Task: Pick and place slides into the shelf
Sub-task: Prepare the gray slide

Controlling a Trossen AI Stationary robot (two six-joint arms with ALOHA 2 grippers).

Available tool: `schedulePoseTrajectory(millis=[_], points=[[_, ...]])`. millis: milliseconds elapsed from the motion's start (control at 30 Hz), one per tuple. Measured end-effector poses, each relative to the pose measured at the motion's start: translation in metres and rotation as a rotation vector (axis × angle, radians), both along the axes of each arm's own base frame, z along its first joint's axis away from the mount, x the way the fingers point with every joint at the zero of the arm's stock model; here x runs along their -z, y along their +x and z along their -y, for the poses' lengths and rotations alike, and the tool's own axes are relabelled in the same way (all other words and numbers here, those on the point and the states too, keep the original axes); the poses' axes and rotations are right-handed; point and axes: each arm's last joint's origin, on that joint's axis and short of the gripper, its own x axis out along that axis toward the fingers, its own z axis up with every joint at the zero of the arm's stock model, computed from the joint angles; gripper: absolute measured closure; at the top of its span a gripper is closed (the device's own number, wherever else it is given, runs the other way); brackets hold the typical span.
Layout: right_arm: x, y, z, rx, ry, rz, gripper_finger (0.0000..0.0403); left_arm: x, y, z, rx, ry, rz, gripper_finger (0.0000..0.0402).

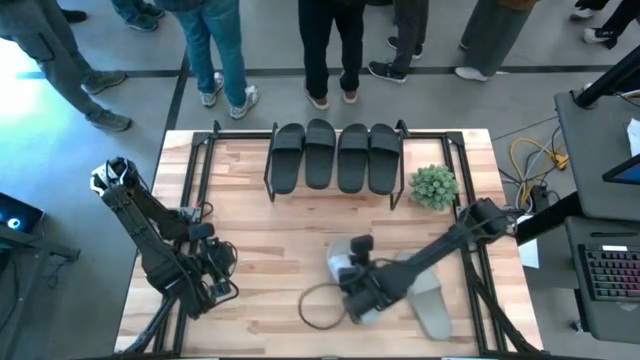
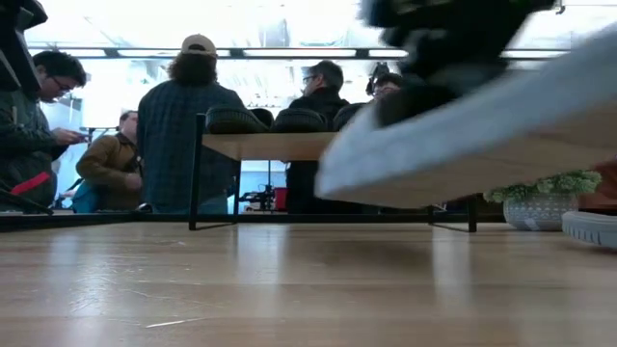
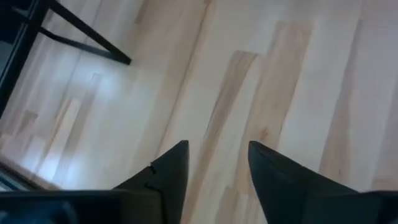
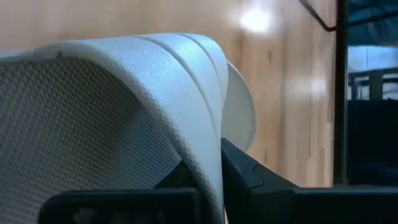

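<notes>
- Right gripper [image 1: 358, 292] clamped on the wide textured strap of a light grey slide [image 4: 143, 112], lifted, front-centre of table [image 1: 260, 260].
- Second light grey slide [image 1: 432, 308] lies beside it.
- Four dark slides [image 1: 337, 155] sit in a row on the shelf [image 2: 265, 146].
- Left gripper [image 3: 214, 180] parted, empty, above front-left.

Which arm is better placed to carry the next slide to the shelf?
The right one. The right gripper is shut on the strap of a light grey rubber slide, while the left gripper hangs empty over bare wooden tabletop, farther from the black-framed shelf.
</notes>
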Motion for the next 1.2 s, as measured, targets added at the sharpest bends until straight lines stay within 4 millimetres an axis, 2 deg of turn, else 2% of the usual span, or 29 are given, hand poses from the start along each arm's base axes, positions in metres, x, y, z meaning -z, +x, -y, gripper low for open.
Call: schedulePoseTrajectory(millis=[167,367,500,633,867,1000,1200], points=[[0.006,0.033,0.03,0.158,-0.012,0.077,0.0389,0.0,-0.003,-0.001,0.005,0.019,-0.025,0.0284],[0.026,0.07,0.063,0.278,-0.08,0.09,0.0389,0.0,-0.008,-0.003,0.023,0.054,-0.065,0.0301],[0.034,0.082,0.082,0.41,-0.103,0.105,0.039,0.0,-0.011,-0.001,0.037,0.06,-0.07,0.0301],[0.034,0.089,0.098,0.547,-0.108,0.137,0.039,0.0,-0.013,0.0,0.05,0.064,-0.074,0.0302],[0.036,0.103,0.102,0.522,-0.103,0.089,0.0377,-0.001,-0.016,-0.003,0.053,0.092,-0.093,0.0302],[0.043,0.104,0.101,0.518,-0.1,0.064,0.0338,-0.002,-0.017,-0.005,0.054,0.097,-0.095,0.0302],[0.041,0.105,0.101,0.513,-0.098,0.059,0.0278,-0.001,-0.019,-0.007,0.054,0.099,-0.097,0.0302]])
